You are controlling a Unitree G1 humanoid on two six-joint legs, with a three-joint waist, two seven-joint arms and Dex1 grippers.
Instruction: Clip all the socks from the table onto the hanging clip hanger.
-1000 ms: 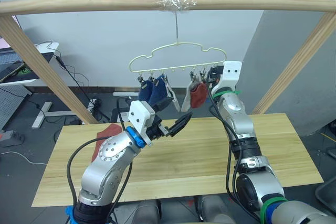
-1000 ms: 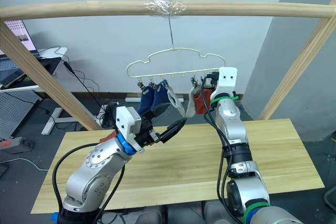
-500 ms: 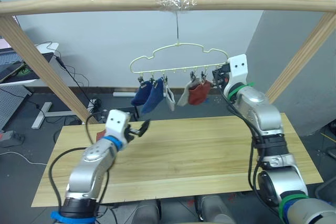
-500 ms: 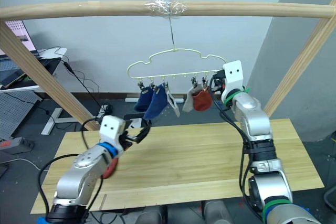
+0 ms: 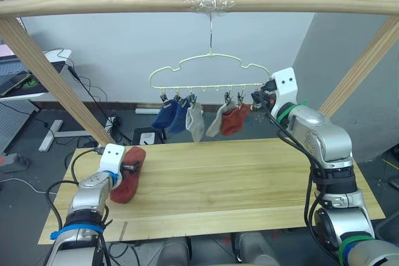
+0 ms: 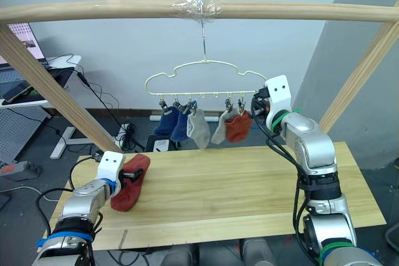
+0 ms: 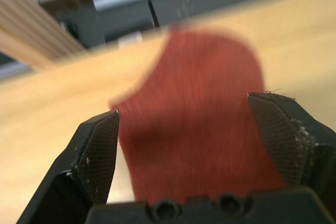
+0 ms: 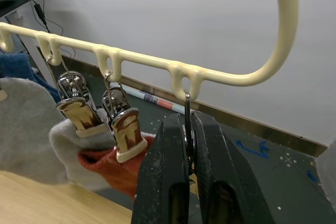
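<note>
The red sock (image 7: pixel 194 124) is blurred in the left wrist view, its lower end hidden behind the left gripper (image 7: pixel 195 129).

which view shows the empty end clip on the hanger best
The right wrist view: the last grey metal clip hangs from the pale yellow-green wire hanger, pinched between the right gripper fingers. In both eye views that clip is hidden behind the gripper.

Between the left pincer (image 7: pixel 184 124) pads (image 7: pixel 100 150), black and cross-hatched, lies a matt, ribbed rust-red cloth sock (image 7: pixel 199 114) on the smooth pale wood worktop (image 5: pixel 249 179). Above the right pincer (image 8: pixel 188 145) runs a glossy cream hanger (image 8: pixel 136 59) with shiny metal clips (image 8: pixel 79 103).
</note>
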